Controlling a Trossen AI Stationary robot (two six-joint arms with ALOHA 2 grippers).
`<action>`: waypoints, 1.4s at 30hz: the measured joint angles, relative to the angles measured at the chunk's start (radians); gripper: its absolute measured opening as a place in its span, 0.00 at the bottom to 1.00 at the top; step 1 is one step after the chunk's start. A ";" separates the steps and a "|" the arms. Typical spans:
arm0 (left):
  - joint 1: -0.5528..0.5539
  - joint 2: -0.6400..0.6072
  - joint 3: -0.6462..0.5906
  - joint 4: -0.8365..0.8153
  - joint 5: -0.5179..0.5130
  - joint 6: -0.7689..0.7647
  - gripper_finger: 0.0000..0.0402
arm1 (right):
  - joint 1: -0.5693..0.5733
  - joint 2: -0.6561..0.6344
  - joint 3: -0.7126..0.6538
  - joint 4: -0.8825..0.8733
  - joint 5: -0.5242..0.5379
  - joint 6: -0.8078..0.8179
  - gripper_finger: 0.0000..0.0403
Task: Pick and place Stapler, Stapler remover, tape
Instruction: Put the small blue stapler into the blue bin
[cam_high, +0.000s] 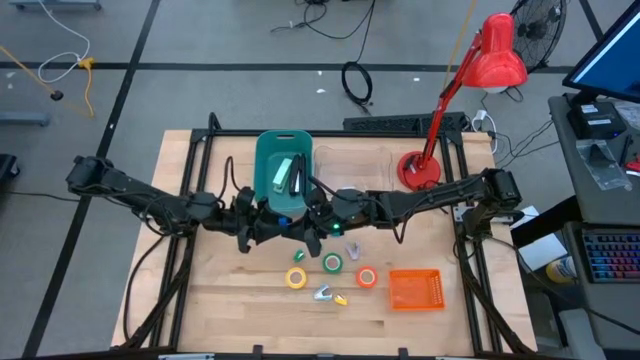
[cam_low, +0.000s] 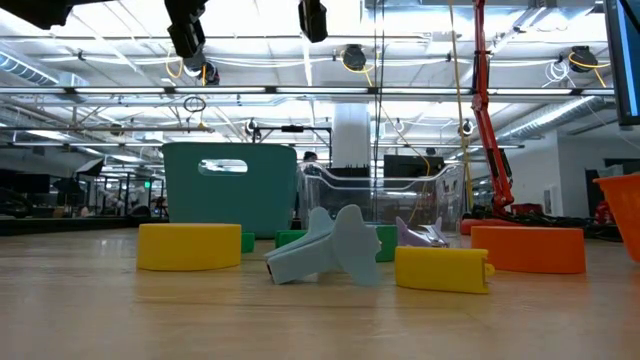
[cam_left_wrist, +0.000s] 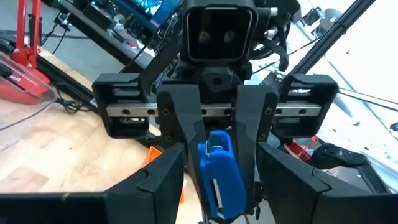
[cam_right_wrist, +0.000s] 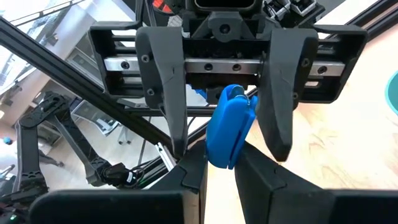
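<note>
Both arms meet in mid-air in front of the teal bin (cam_high: 284, 170). A blue stapler (cam_left_wrist: 219, 174) is between them, off the table. My right gripper (cam_right_wrist: 221, 163) is shut on it. My left gripper (cam_left_wrist: 221, 155) faces it, open, with a finger on each side of the stapler and a gap to each. On the table lie a yellow tape roll (cam_high: 296, 278), a green one (cam_high: 332, 263) and an orange one (cam_high: 366, 277); no blue roll shows. A grey staple remover (cam_high: 322, 293) and a purplish one (cam_high: 355, 245) lie among them. My right gripper pinches the blue stapler between its two fingers (cam_left_wrist: 180, 130), on the end of the stapler nearest to it (cam_right_wrist: 222, 155). It comes level from the table's right. The stapler is lifted clear and sticks out toward my left gripper.
The teal bin holds a green stapler (cam_high: 281, 172) and a dark one (cam_high: 297, 178). A clear container (cam_high: 352, 165) and a red lamp base (cam_high: 418, 170) stand at the far side. An orange basket (cam_high: 414, 289) sits near right. A small yellow piece (cam_high: 341, 298) lies by the grey remover.
</note>
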 joint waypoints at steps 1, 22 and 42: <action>0.000 0.000 0.000 0.001 0.000 -0.001 0.49 | 0.000 0.000 0.000 0.000 0.000 0.000 0.12; 0.026 -0.001 0.000 0.003 0.033 0.042 0.14 | 0.006 0.000 0.000 -0.011 -0.027 -0.003 0.27; 0.280 -0.006 -0.001 -0.008 0.218 0.055 0.14 | 0.062 0.000 0.000 -0.198 -0.175 0.016 0.50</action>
